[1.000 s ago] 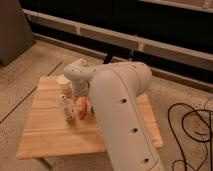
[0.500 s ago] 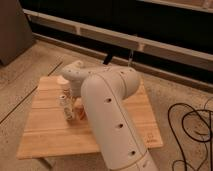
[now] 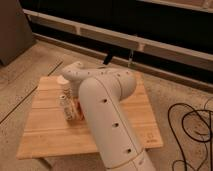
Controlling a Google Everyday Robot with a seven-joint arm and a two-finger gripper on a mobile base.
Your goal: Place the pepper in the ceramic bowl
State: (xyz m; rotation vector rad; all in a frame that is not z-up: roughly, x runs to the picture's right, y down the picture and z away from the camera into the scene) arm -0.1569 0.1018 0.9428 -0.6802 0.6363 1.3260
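Bent arm (image 3: pixel 107 117), hand (image 3: pixel 69 107) below wrist (image 3: pixel 75 76)

Tool (image 3: pixel 69 107) over table (image 3: pixel 45 136) left of centre, cup (image 3: pixel 62 80) behind, arm (image 3: pixel 106 117) right.

We see everything through one camera, set high behind the arm (image 3: pixel 107 120) and tilted down, so near that the arm fills the middle. The gripper (image 3: pixel 69 107) sits ahead and left of us, low over the table (image 3: pixel 45 135); past it we face floor (image 3: pixel 25 75) and a dark wall (image 3: pixel 150 20).
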